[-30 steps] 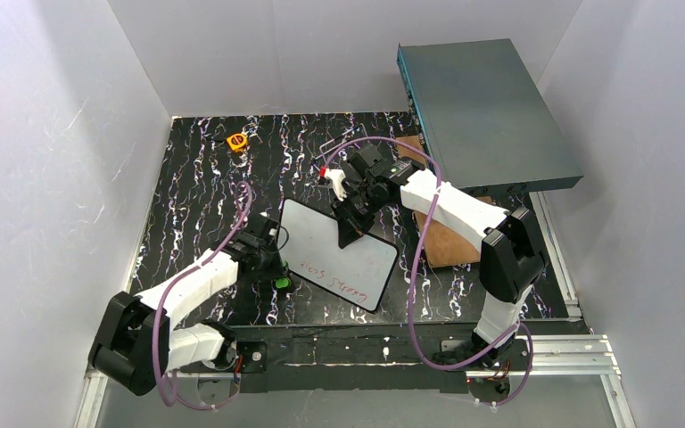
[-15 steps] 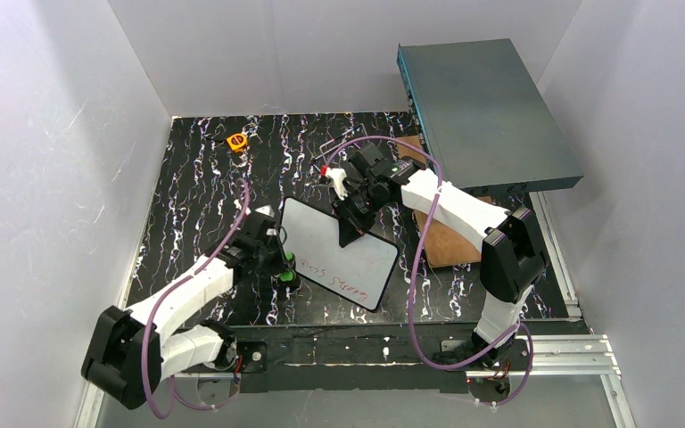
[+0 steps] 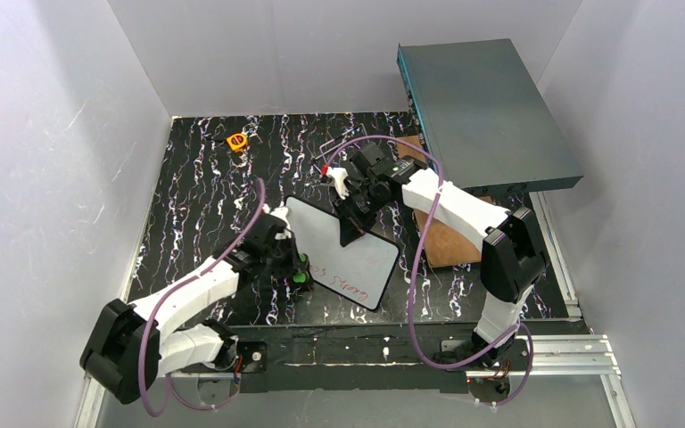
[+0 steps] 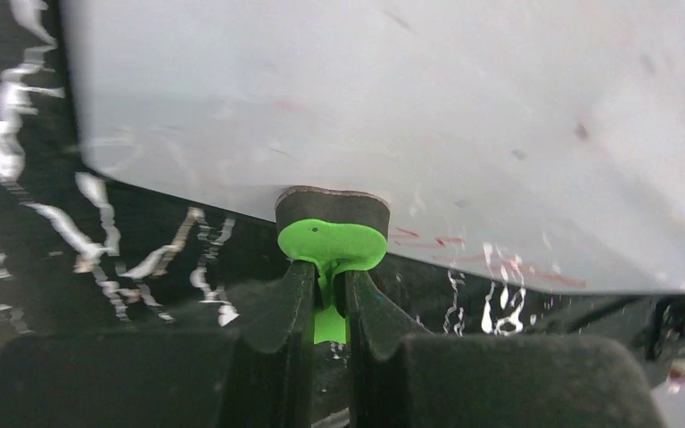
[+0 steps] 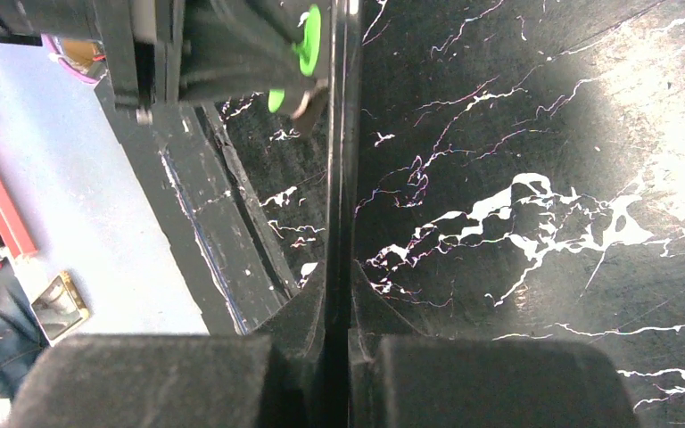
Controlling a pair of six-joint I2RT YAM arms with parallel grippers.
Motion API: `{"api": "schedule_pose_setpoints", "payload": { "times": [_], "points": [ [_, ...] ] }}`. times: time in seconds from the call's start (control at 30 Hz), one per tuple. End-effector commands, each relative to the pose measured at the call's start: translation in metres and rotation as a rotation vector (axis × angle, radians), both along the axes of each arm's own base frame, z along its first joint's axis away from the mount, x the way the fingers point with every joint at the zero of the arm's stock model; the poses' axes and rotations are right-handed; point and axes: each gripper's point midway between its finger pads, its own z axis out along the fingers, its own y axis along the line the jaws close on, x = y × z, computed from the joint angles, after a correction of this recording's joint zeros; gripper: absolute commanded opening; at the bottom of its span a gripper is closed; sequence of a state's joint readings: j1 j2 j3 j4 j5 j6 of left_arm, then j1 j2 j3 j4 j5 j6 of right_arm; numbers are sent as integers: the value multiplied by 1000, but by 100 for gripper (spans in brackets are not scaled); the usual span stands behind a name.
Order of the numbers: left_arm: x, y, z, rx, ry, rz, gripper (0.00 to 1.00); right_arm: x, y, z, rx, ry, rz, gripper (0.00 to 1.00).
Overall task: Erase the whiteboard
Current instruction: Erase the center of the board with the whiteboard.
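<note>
The whiteboard (image 3: 346,250) stands tilted at the middle of the black marbled table, with red writing (image 3: 346,283) near its lower edge. My right gripper (image 3: 355,223) is shut on its thin black top edge (image 5: 342,178), which runs between the jaws in the right wrist view (image 5: 339,308). My left gripper (image 3: 296,267) is shut on the stem of a green eraser (image 4: 332,242). The eraser's dark felt pad presses the white face (image 4: 410,107) close to the lower edge. Faint red strokes (image 4: 428,239) lie just right of the eraser.
A large grey-teal metal box (image 3: 486,111) leans at the back right above a brown wooden board (image 3: 450,242). A yellow tape measure (image 3: 237,141) lies at the back left. A small red and white part (image 3: 332,176) sits on the right gripper.
My left gripper has slid right along the board's lower part with the eraser, and the left end of the red writing is gone. The right arm has stayed put.
</note>
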State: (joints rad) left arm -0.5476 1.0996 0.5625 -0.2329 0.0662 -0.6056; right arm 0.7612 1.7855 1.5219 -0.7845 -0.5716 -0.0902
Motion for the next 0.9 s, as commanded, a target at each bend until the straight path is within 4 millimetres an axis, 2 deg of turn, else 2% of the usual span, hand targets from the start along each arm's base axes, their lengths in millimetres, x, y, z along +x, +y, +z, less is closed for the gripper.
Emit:
{"api": "schedule_pose_setpoints", "payload": {
  "times": [0.0, 0.13, 0.3, 0.4, 0.47, 0.63, 0.77, 0.87],
  "points": [
    [-14, -38, -4, -35, -49, -180, 0, -24, 9, 21, 89, 29, 88, 1],
    [-19, -22, -18, 32, -42, -130, 0, -24, 9, 20, 88, 31, 88, 1],
    [5, 23, -16, 71, -50, 95, 0, -24, 9, 20, 89, 28, 88, 1],
    [20, 37, -11, 47, -45, 160, 0, -24, 9, 21, 89, 25, 86, 1],
    [25, 37, -9, 52, -39, 148, 0, -23, 9, 21, 89, 20, 85, 1],
    [24, 8, -4, -56, -16, 20, 0, -23, 8, 21, 86, 13, 83, 1],
    [5, -12, -6, -72, -21, -72, 0, -23, 8, 20, 86, 20, 86, 1],
    [-14, -22, -16, -57, 2, -112, 0, -24, 10, 20, 87, 28, 90, 1]
  ]
}}
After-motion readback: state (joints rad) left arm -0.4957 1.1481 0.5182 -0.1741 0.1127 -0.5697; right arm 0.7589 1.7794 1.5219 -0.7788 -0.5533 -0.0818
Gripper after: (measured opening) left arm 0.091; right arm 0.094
